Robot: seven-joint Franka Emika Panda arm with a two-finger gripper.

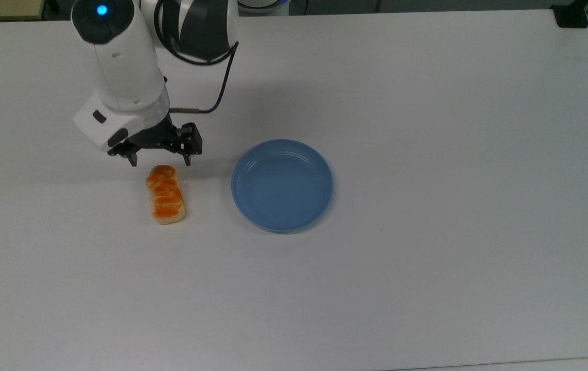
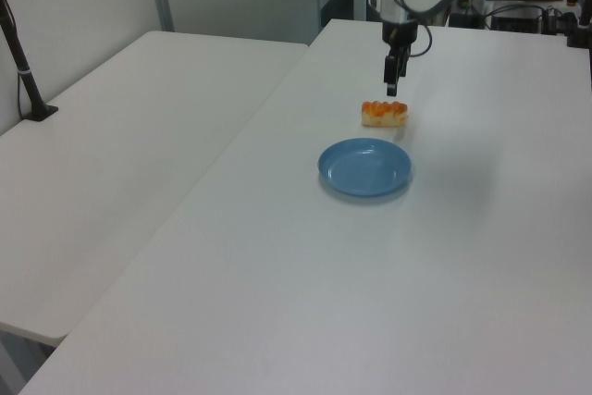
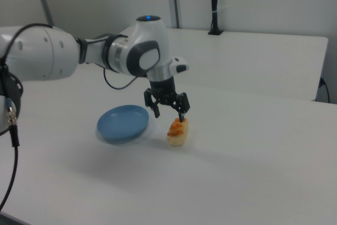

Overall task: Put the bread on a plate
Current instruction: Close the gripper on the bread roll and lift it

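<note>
The white table is carrying every item, and the blue plate is serving as the reference landmark. The plate is sitting flat near the table's middle, with wide bare surface lying around it on all sides in the top view and nothing resting inside its raised rim.

The Franka arm is reaching in from the table's far edge, on the top view's upper left of the plate. Its gripper is pointing downward with its two fingers spread wide and holding nothing. In the top view, the gripper is standing to the plate's left and slightly above it, well apart from the rim.

The bread is lying on the table just to the plate's left in the top view, apart from the rim with a strip of bare table between. Its long axis is running parallel to the top view's vertical edge, glossy orange top facing up. In the top view, the open fingers are straddling the far end of the bread. In the right view, the gripper is hovering just above the bread, not gripping it.
</note>
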